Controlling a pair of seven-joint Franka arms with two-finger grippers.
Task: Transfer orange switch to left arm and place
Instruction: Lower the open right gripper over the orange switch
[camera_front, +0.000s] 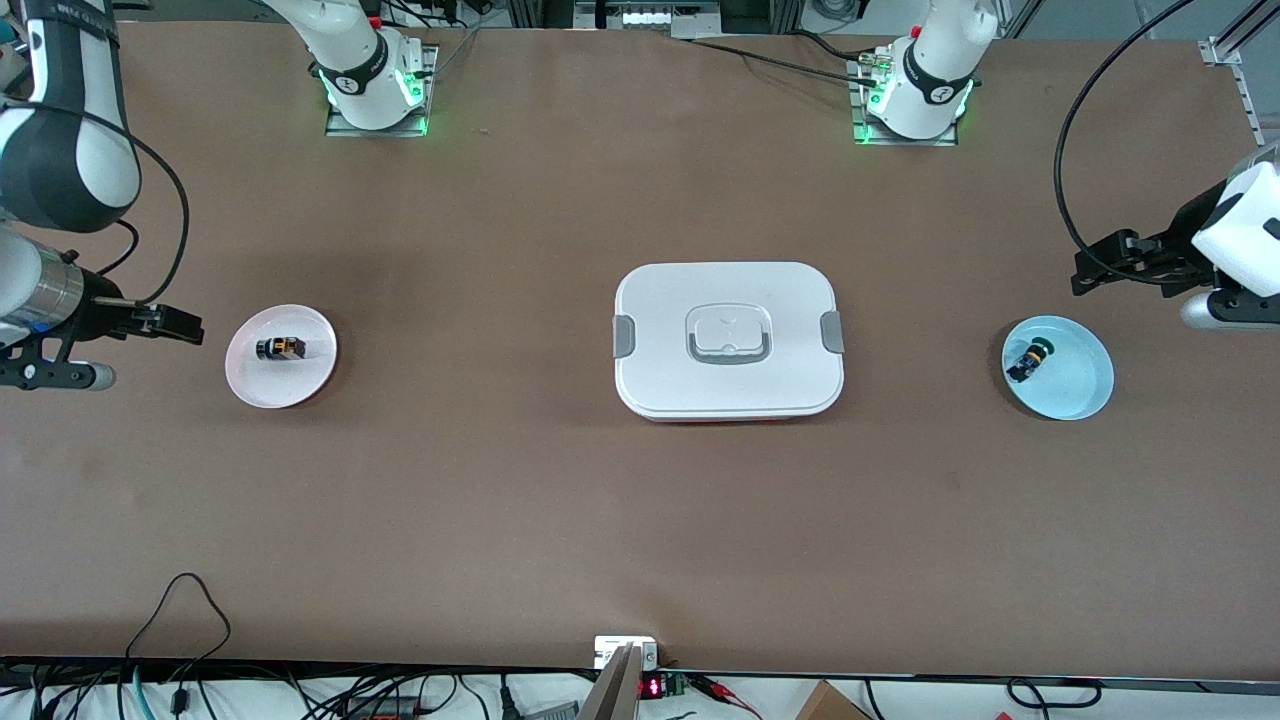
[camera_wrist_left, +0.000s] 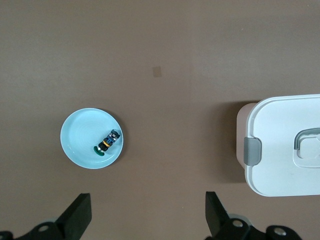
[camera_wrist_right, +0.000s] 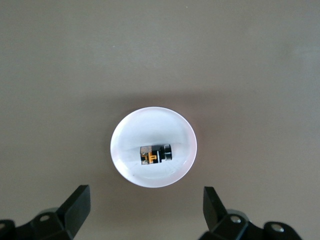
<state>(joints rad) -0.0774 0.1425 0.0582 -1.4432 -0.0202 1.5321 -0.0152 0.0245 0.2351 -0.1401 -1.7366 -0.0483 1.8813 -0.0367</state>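
The brown table (camera_front: 560, 500) carries 3 things: the box (camera_front: 728, 300) at its middle, a pink plate (camera_front: 250, 385) toward the right arm's end, a blue plate (camera_front: 1080, 395) toward the left arm's end.

Matt brown table (camera_front: 560, 520) — smooth white plastic box (camera_front: 728, 290) — glossy pink plate (camera_front: 250, 385).

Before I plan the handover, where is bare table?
Bare brown table lies between the pink plate and the box, and between the box and the blue plate. The box crowds the middle.
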